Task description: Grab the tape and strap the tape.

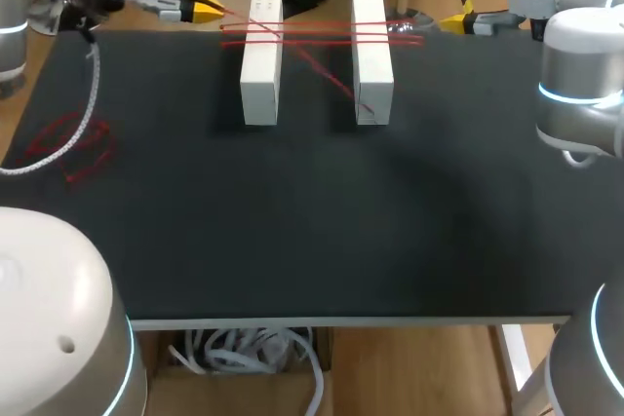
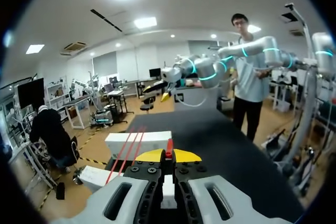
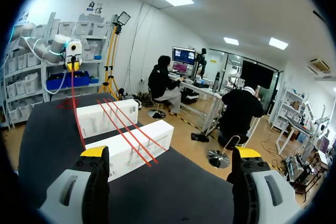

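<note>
Where it crosses the two white boxes (image 1: pixel 373 75) in red strands, the tape (image 1: pixel 317 31) leads to the left end effector (image 1: pixel 207 9), pinched tight on it beside the left box (image 1: pixel 261 75). The right end effector (image 3: pixel 171 152) gapes wide, empty, past the other box at the table's (image 1: pixel 312 221) far edge.

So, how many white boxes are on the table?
2. The left box and the right box stand side by side near the table's far edge, red tape across both. None seems hidden.

Matte black table (image 1: pixel 312 231) with a pale front edge
</note>
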You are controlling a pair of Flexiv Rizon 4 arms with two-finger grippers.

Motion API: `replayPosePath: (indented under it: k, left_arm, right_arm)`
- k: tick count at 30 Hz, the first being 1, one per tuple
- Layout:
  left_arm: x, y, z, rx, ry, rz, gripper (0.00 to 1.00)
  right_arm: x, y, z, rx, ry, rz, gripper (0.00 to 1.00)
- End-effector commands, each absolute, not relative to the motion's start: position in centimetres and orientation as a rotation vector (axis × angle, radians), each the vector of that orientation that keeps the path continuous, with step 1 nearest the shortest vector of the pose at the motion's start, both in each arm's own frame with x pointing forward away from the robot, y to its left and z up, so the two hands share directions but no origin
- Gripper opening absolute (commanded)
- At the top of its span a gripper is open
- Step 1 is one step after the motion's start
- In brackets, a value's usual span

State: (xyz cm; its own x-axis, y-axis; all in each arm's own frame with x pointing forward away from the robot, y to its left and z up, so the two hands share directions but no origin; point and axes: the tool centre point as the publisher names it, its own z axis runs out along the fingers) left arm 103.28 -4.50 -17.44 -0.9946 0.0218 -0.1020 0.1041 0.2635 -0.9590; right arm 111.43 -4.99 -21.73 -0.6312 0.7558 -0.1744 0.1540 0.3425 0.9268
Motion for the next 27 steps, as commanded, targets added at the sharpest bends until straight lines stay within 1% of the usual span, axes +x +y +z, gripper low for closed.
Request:
replayPosePath:
  k: [1, 14, 27]
  left_arm:
    - [102.7, -4.9, -17.1, 0.097, 2.364, -1.908, 0.0]
    - [101.2, -5.9, -16.2, 0.249, 2.047, -2.313, 0.0]
    - [98.2, -4.7, -15.8, 0.091, 1.812, -2.491, 0.0]
  right_arm:
    - [111.4, -5.0, -21.7, 0.792, 2.01, 1.292, 1.0]
    - [111.4, -5.0, -21.7, 0.792, 2.01, 1.292, 1.0]
    - [111.4, -5.0, -21.7, 0.792, 2.01, 1.292, 1.0]
